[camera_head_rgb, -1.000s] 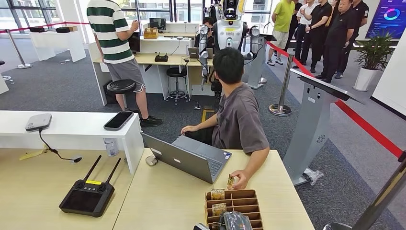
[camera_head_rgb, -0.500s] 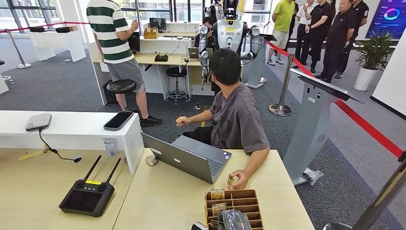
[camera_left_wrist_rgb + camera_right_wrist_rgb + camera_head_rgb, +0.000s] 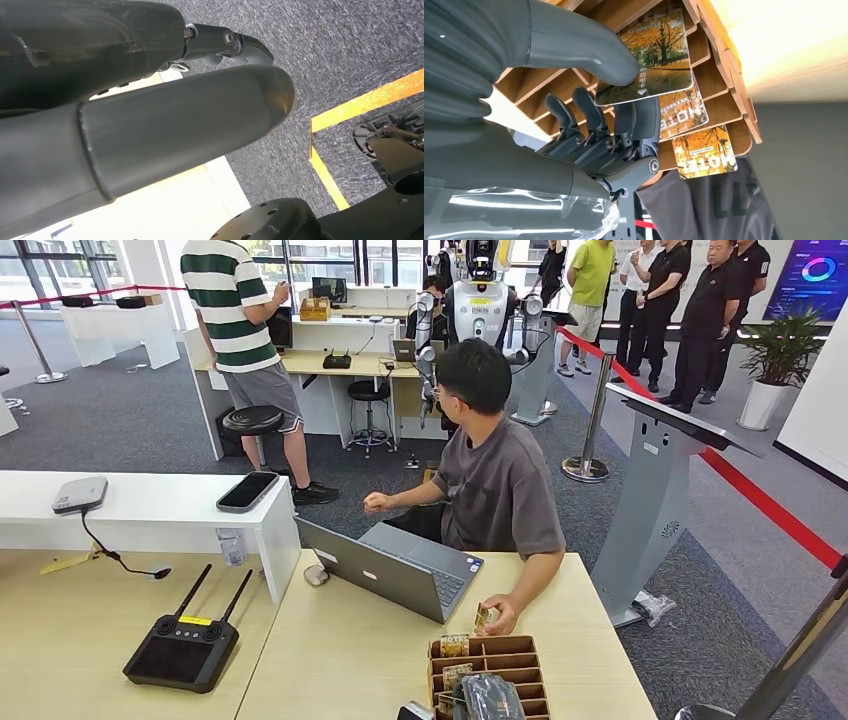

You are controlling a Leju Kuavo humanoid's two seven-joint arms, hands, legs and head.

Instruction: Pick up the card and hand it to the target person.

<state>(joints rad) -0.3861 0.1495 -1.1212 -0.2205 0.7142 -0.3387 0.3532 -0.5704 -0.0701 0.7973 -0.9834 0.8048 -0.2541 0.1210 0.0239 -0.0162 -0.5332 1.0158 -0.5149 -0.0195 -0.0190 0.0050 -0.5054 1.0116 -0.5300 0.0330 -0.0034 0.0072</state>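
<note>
- The card (image 3: 646,55), printed with autumn trees, is pinched between the right hand's (image 3: 594,115) thumb and fingers (image 3: 636,122), at the slotted wooden rack (image 3: 500,665) on the table (image 3: 350,660).
- Pickup looks nearly done; lifting clear and handing over remain.
- The seated person (image 3: 495,480) faces away.
- Left hand (image 3: 175,130): cannot tell how its fingers lie.

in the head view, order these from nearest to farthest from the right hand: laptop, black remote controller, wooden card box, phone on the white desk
1. Wooden card box: directly under the right hand, at the table's near edge.
2. Laptop: just beyond the box, toward the left.
3. Black remote controller: far to the left, on the neighbouring table.
4. Phone: farther back on the white desk.
</note>
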